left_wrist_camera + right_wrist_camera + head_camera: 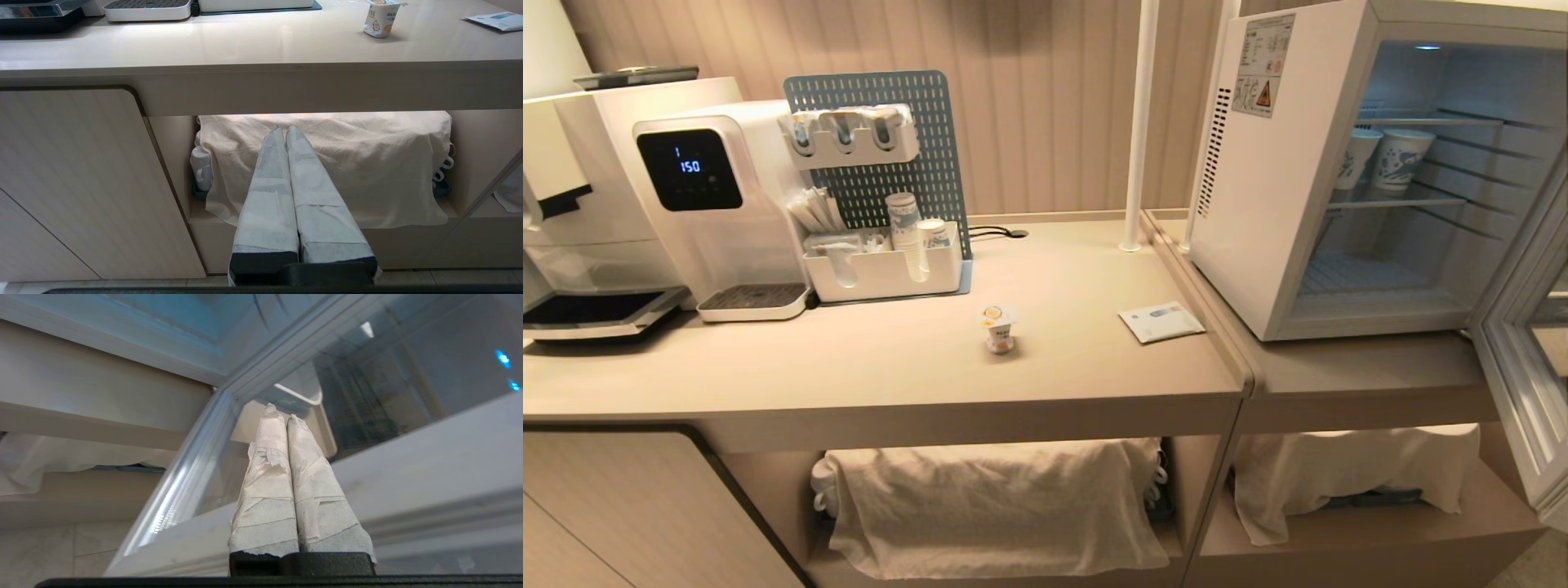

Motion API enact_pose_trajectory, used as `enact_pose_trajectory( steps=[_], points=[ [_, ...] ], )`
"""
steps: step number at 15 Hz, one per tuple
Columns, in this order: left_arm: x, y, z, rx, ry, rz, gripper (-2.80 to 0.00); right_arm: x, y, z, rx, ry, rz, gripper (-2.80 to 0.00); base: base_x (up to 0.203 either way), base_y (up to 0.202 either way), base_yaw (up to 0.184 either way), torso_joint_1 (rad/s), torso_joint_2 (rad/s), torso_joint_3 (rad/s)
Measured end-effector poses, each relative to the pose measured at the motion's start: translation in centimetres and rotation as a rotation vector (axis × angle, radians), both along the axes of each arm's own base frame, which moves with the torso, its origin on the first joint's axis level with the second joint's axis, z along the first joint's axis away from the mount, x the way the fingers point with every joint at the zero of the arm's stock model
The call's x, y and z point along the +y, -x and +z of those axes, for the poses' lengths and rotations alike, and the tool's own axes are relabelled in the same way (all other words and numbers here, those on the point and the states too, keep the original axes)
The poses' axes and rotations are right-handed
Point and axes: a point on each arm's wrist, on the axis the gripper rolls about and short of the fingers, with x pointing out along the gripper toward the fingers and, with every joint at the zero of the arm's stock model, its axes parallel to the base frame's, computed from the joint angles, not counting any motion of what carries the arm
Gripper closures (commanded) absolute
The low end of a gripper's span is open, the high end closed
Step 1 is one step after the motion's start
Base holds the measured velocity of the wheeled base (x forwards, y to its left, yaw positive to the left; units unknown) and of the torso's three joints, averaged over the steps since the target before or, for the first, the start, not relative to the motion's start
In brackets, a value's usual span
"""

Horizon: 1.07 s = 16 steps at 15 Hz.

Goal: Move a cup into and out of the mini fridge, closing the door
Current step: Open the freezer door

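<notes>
The small white cup with orange marks and a square lid stands upright on the beige counter, left of the mini fridge; it also shows as the cup in the left wrist view. The fridge is open and its glass door swings out at the right edge. Neither arm shows in the head view. My right gripper is shut and empty, its taped tips close under the door and its white frame. My left gripper is shut and empty, low in front of the cloth-covered shelf.
Two patterned paper cups stand on the fridge's lower wire shelf. A water dispenser, a pegboard organiser and a white packet sit on the counter. A white pole rises beside the fridge. Cloths cover the lower shelves.
</notes>
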Motion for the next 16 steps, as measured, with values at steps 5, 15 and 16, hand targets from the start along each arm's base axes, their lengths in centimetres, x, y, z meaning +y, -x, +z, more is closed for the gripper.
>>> enact_pose_trajectory(
  steps=[5, 15, 16],
  points=[
    [0.0, 0.0, 0.0, 0.0, 0.0, 0.0, 0.0, -0.3, 1.6, 0.6, 0.005, 0.091, -0.048, 0.0, 0.0, 0.0, 0.0, 0.0, 0.0, 0.0],
    [0.0, 0.0, 0.0, 0.0, 0.0, 0.0, 0.0, -1.6, 2.8, 1.2, -0.005, 0.137, -0.246, 0.0, 0.0, 0.0, 0.0, 0.0, 0.0, 0.0],
    [0.0, 0.0, 0.0, 0.0, 0.0, 0.0, 0.0, -1.8, 2.8, 1.4, -0.016, 0.137, -0.261, 0.0, 0.0, 0.0, 0.0, 0.0, 0.0, 0.0]
  ],
)
